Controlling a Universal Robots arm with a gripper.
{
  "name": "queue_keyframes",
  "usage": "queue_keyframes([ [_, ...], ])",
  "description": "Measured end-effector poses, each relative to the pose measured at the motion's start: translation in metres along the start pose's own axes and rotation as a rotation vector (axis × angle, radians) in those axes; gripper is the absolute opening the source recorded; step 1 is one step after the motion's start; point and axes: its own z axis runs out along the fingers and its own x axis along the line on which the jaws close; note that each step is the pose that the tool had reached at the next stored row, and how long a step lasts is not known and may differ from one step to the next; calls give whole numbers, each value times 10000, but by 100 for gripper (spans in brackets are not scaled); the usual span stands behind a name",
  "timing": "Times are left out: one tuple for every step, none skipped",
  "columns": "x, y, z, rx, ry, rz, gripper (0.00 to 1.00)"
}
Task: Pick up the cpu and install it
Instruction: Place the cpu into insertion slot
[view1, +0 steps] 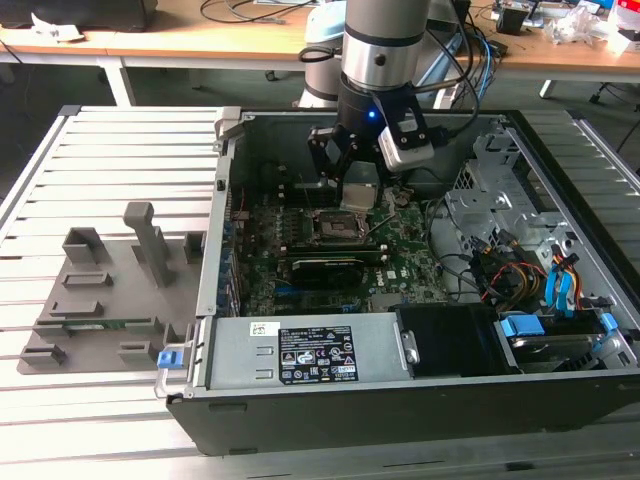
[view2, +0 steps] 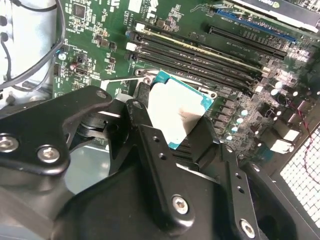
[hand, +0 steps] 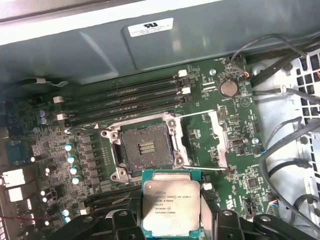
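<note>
A slatted metal table (view1: 110, 160) is topped by an open pc case (view1: 420, 400). The arm (view1: 385, 40) is held vertical, wrist down, gripper (view1: 352, 178) inside the case over the mobo (hand: 235, 125). The cpu (hand: 171, 202) is pinched flat betw. the jaws, lid up, just beside the bare socket (hand: 145, 147), not seated

Part of the cpu (view2: 175, 110) behind the gripper (view2: 172, 131)
</note>
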Motion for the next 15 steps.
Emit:
queue_keyframes([
  [0,0,0,3,0,103,55],
  [0,0,0,8,1,214,55],
  [0,0,0,11,1,321,55],
  [0,0,0,16,0,399,55],
  [0,0,0,20,1,445,55],
  [0,0,0,24,0,502,55],
  [0,0,0,30,-1,590,55],
  [0,0,0,33,0,648,55],
  [0,0,0,35,0,694,55],
  [0,0,0,46,-2,800,55],
  [0,0,0,53,-3,871,55],
  [0,0,0,60,-4,968,55],
  [0,0,0,65,-3,1072,55],
  [0,0,0,68,-3,1124,55],
  [0,0,0,70,-3,1189,55],
])
